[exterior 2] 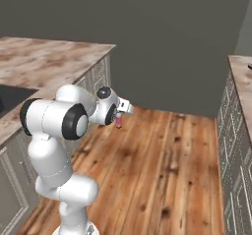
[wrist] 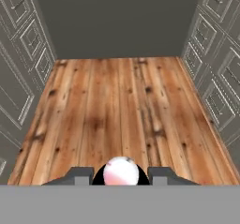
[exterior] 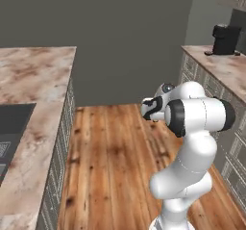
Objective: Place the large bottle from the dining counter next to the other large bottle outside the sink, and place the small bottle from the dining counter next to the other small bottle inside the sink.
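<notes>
While clamped on a small bottle [wrist: 121, 171] (pink), gripper [wrist: 121, 175] hangs over wooden floor [wrist: 117, 106].

Even dim rendered light, soft focus; shadows faint, perhaps none.

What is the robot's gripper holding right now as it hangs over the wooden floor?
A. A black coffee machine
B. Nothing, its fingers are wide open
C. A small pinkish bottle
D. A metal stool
C: the gripper is shut on a small pinkish bottle, whose rounded top sits between the fingers in the hand view and which hangs below the hand in the right base view.
</notes>
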Controlling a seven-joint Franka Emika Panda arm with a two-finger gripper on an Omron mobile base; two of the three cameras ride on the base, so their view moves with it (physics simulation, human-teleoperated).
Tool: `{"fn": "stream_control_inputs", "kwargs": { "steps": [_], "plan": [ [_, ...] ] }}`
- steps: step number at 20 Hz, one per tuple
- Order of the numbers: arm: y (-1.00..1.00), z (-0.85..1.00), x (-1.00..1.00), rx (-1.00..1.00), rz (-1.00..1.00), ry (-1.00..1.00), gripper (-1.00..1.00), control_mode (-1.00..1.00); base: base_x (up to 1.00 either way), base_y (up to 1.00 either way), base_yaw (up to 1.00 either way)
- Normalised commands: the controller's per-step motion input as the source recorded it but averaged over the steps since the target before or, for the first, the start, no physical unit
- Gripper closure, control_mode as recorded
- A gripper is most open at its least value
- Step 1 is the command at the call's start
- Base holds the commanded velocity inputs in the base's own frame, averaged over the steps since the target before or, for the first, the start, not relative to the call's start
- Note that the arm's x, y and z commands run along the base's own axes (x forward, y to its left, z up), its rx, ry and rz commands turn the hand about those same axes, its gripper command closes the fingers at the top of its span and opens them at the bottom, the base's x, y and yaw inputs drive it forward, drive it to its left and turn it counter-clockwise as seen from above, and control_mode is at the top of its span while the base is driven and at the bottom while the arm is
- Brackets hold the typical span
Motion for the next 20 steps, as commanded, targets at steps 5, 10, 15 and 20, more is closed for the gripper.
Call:
{"fn": "stream_control_inputs", "kwargs": {
  "steps": [5, 10, 15, 20],
  "plan": [
    [0.00, 0.00, 0.00, 0.00, 0.00, 0.00, 1.00, 1.00, 0.89, -0.17, 0.38],
    [0.00, 0.00, 0.00, 0.00, 0.00, 0.00, 1.00, 1.00, 0.82, -0.20, 0.41],
    [0.00, 0.00, 0.00, 0.00, 0.00, 0.00, 1.00, 1.00, 0.38, -0.30, 0.47],
    [0.00, 0.00, 0.00, 0.00, 0.00, 0.00, 1.00, 1.00, 0.38, -0.28, 0.49]
  ]
}}
